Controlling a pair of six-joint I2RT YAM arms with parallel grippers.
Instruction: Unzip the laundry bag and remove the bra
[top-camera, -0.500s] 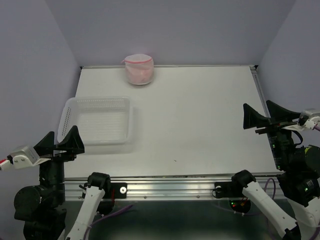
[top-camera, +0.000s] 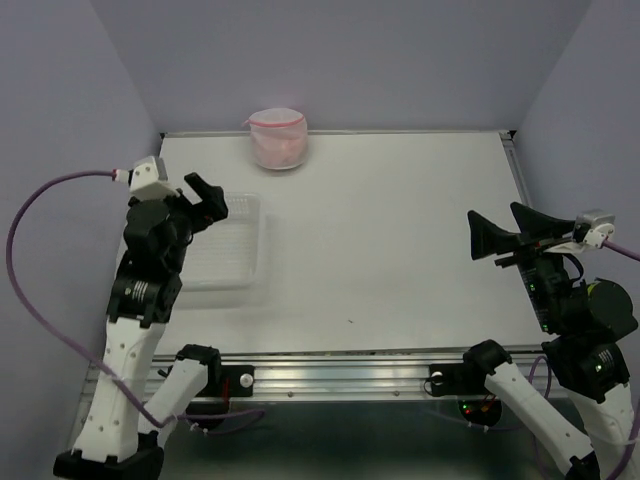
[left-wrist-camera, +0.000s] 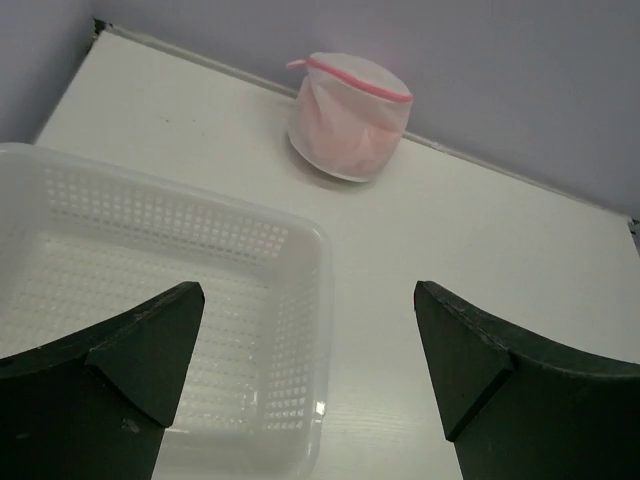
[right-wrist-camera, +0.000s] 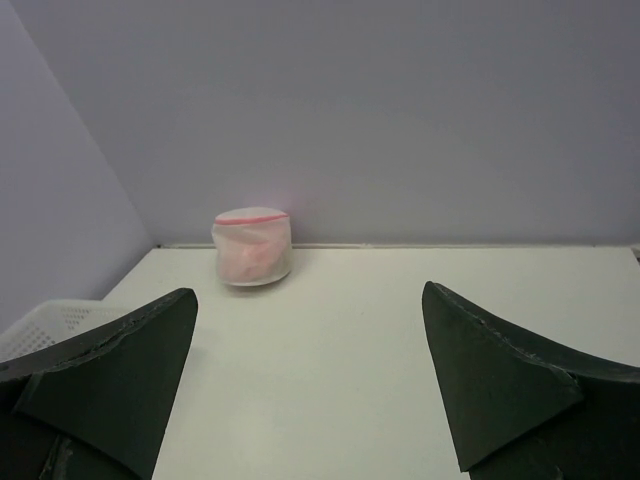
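Observation:
The laundry bag stands zipped at the table's far edge, left of centre: a small round white mesh pouch with pink zipper trim on top. It also shows in the left wrist view and the right wrist view. A pink garment, probably the bra, shows dimly through the mesh. My left gripper is open and empty, held above the basket and pointed toward the bag, well short of it. My right gripper is open and empty above the table's right side, far from the bag.
A rectangular white plastic basket with perforated walls sits at the table's left, partly under my left arm, and appears empty in the left wrist view. Purple walls close in the back and both sides.
My left arm has come down from the near left corner and swung forward over the basket. My right gripper has shifted slightly left. The bag has not moved.

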